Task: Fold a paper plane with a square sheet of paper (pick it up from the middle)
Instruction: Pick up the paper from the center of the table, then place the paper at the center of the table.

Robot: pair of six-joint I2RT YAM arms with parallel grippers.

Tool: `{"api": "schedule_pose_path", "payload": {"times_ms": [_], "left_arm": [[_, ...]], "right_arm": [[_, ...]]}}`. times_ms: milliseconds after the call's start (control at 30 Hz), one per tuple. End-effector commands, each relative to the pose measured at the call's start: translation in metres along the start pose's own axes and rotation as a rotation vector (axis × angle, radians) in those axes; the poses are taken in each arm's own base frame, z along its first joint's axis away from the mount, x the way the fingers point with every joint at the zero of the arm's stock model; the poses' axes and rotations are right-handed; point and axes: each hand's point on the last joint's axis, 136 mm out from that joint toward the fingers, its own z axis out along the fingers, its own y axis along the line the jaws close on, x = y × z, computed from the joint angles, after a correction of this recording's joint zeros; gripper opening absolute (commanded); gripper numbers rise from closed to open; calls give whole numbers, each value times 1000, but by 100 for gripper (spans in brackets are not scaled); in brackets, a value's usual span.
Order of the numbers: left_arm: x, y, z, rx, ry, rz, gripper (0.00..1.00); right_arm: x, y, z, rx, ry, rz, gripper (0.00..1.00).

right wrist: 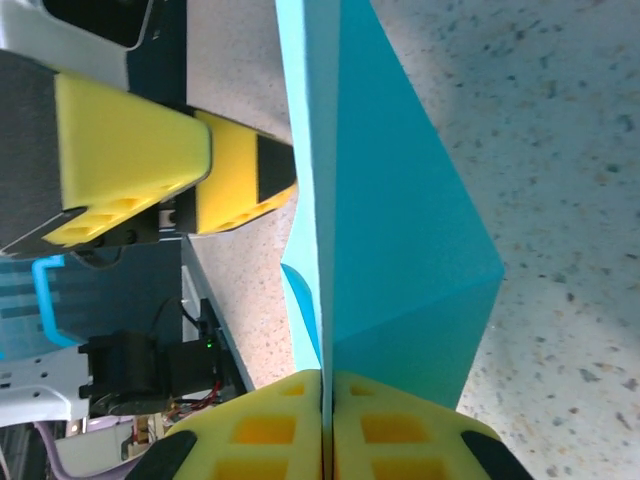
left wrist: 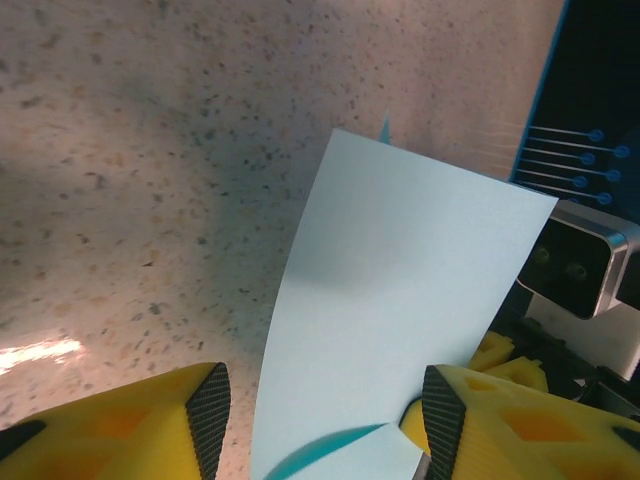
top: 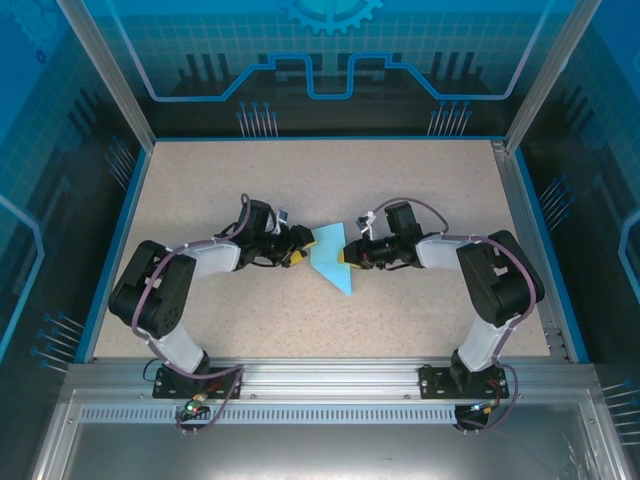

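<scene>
The light-blue sheet of paper [top: 329, 266], folded and standing on edge, is held up at mid-table between both grippers. My right gripper [top: 347, 256] is shut on it: in the right wrist view the yellow jaws [right wrist: 322, 390] pinch the fold line, and a darker triangular flap of the paper [right wrist: 400, 220] spreads right. My left gripper [top: 302, 250] faces it from the left. Its fingers [left wrist: 208, 415] stand open, with the pale sheet [left wrist: 400, 270] rising between them, clear of the left pad and close to the right one.
The speckled beige table [top: 420, 190] has blue rims and dark, blue-patterned walls around it. An aluminium rail [top: 320, 375] carries both arm bases at the near edge. The right arm's wrist camera [left wrist: 578, 262] sits just behind the sheet.
</scene>
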Motion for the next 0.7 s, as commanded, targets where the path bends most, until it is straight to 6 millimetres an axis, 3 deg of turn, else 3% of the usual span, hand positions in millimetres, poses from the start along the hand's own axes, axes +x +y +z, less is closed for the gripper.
{"api": "schedule_pose_path", "payload": {"times_ms": [0, 300, 667], "left_arm": [[0, -12, 0, 99, 52, 1, 57], [0, -16, 3, 145, 70, 9, 47], [-1, -5, 8, 118, 70, -14, 24]], "right_arm": [[-2, 20, -9, -81, 6, -26, 10], [-3, 22, -8, -96, 18, -26, 11], [-2, -5, 3, -39, 30, 29, 16]]}}
